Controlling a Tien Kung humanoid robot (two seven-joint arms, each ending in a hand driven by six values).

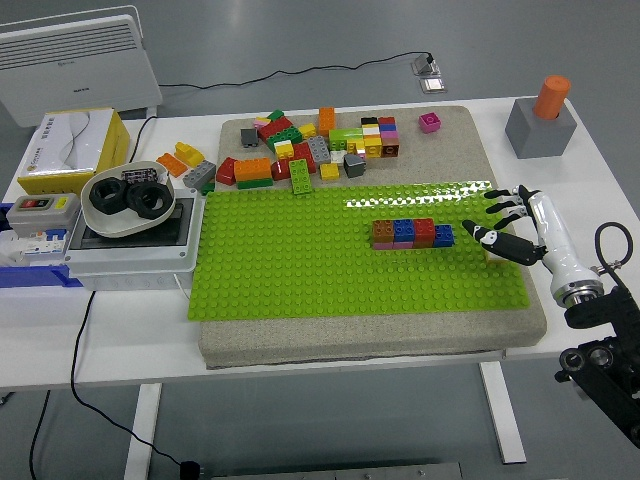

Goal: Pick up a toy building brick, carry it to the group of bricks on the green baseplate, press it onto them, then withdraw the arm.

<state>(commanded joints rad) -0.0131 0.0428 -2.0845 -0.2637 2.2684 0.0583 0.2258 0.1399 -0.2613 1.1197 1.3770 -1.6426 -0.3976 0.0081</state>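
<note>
green baseplate (300, 270) lying on a grey foam pad (460, 140) on the white table (120, 350). row of joined bricks (412, 234) (brown, blue, red, blue over a pinkish layer) pressed onto the baseplate, right of its middle. right hand (512, 222) hovering at the baseplate's right edge, just beside the row but apart from it, fingers spread and holding nothing; a cream brick seems hidden beneath it, cannot tell for sure. loose pile of bricks (310, 148) heaped on the pad beyond the baseplate's far edge, with a lone pink brick (430, 122) further right. left of the baseplate, a grey box (130, 250) carrying a white bowl (100, 215) with two black rings (128, 196) in it. yellow carton (70, 150) beyond that box. far right of the baseplate, a grey block (540, 130) holding an upright orange cylinder (551, 97) on top.
</note>
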